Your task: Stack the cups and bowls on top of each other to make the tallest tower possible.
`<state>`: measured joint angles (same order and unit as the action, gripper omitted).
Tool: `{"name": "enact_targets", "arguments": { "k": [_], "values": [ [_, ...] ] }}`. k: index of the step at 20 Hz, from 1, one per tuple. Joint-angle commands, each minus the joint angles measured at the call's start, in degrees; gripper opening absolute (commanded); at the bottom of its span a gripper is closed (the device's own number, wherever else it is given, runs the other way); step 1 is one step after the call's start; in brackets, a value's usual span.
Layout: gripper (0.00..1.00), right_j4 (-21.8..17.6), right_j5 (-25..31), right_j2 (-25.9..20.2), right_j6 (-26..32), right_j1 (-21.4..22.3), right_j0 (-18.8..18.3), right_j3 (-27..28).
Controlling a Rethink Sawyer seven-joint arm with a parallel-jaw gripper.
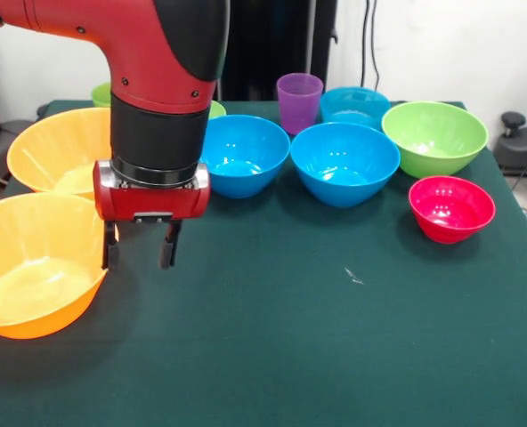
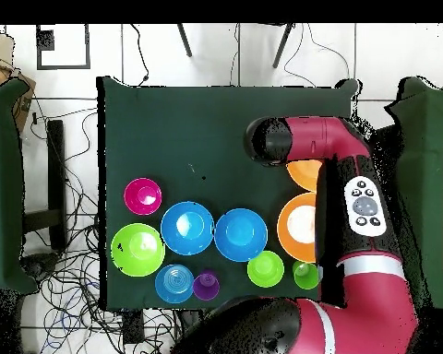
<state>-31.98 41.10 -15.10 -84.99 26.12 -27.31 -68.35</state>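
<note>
My gripper [image 1: 139, 249] hangs open and empty above the table, one finger [image 1: 109, 249] at the right rim of the near orange bowl [image 1: 32, 267]. A second orange bowl [image 1: 54, 151] stands behind it. Two blue bowls [image 1: 243, 153] [image 1: 344, 163], a teal bowl [image 1: 354, 105], a purple cup [image 1: 299, 100], a lime green bowl [image 1: 434, 135] and a red-pink bowl [image 1: 451, 207] stand apart, none nested. A second lime bowl [image 1: 216, 109] and the green cup [image 1: 101, 93] peek out behind the arm. In the overhead view the arm's wrist [image 2: 267, 138] hides the gripper.
The dark green table [image 1: 317, 338] has open cloth in front of and right of the gripper. In the overhead view the arm covers part of both orange bowls [image 2: 297, 226]. Cables lie on the floor [image 2: 77, 304] left of the table.
</note>
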Motion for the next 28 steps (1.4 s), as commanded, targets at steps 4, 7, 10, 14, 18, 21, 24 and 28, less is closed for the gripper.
{"name": "enact_targets", "arguments": {
  "k": [4, 7, 10, 14, 18, 21, 24, 28],
  "values": [
    [1.00, -6.02, -4.21, 0.37, 4.04, 1.46, 1.41, -3.17],
    [1.00, -6.02, -3.75, 0.58, 4.02, 2.53, 1.32, -3.95],
    [1.00, -6.26, -3.18, 0.73, 3.85, 2.52, 1.58, -3.40],
    [1.00, -7.48, -4.55, 1.96, 1.98, 0.99, 2.15, -2.59],
    [1.00, -7.37, -4.53, 3.00, 0.18, -0.21, 2.61, -2.00],
    [1.00, -6.07, -2.94, 3.12, -0.73, -2.10, 2.77, -0.67],
    [1.00, -5.21, -1.24, 3.57, -1.28, -4.15, 3.18, 1.18],
    [1.00, -4.39, 0.28, 4.26, -1.68, -6.07, 3.63, 2.91]
  ]
}}
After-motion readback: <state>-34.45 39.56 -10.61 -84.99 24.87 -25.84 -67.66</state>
